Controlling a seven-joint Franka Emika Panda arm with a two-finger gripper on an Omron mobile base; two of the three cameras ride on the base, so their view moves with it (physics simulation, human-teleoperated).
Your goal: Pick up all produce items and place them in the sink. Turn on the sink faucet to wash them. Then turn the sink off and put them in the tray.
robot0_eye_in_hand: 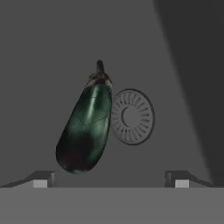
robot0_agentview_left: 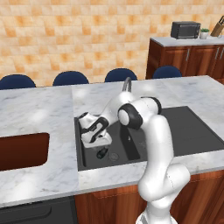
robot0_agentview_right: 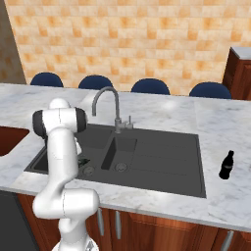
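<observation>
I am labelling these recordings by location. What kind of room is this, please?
A rendered home kitchen, most likely: a marble island counter holds a black sink with a gooseneck faucet, and a microwave sits on wooden cabinets behind.

Base views flank sink; hand view close.

Base views evenly and brightly lit; soft pale glare patches on the marble counter. Sink basin dim, matte. Hand view dark and grainy; a deeper shadow band covers its right side. Edges undistorted, mildly soft.
</observation>
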